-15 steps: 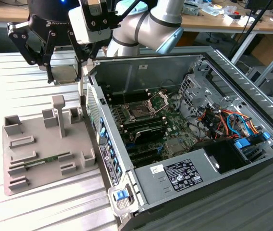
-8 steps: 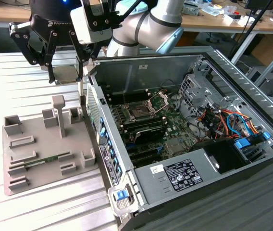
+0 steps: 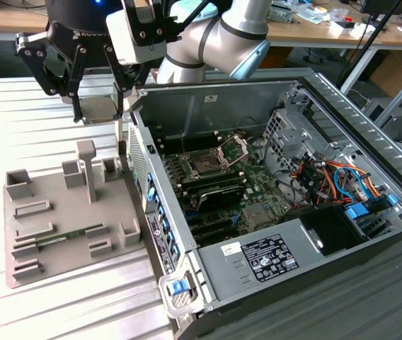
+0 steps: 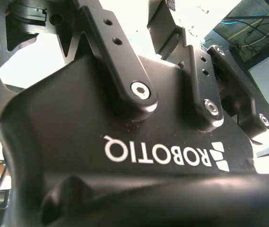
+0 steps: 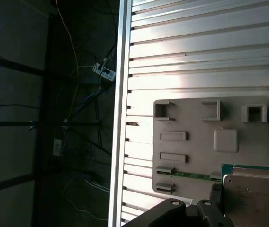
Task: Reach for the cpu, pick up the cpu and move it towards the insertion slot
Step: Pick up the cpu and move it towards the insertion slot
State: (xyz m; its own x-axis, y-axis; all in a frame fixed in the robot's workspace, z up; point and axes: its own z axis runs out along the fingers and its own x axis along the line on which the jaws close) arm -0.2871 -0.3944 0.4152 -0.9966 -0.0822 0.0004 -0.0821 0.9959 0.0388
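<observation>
I am clamping the flat silvery square cpu (image 3: 102,106) in my black end effector (image 3: 100,113), upper left.
My thin edge-grip is risking it slipping or clipping the grey case wall (image 3: 160,227) before the silver-framed square insertion slot (image 3: 205,167), mid-frame.

From up by the wrist you look down on the ribbed metal bench (image 5: 196,56), its long edge running beside a dark drop where loose cables (image 5: 77,109) and a power strip (image 5: 104,71) hang. A grey fixture plate (image 5: 196,118) lies flat on the bench. It carries small raised brackets and a plain square pad (image 5: 225,140). A thin green memory stick (image 5: 191,175) is bedded in two of the brackets. Much closer to the lens, the cpu (image 5: 253,189) shows its dull silvery top and a greenish rim. It sits in the pincer (image 5: 250,208), with one dark finger (image 5: 215,193) against its side.
</observation>
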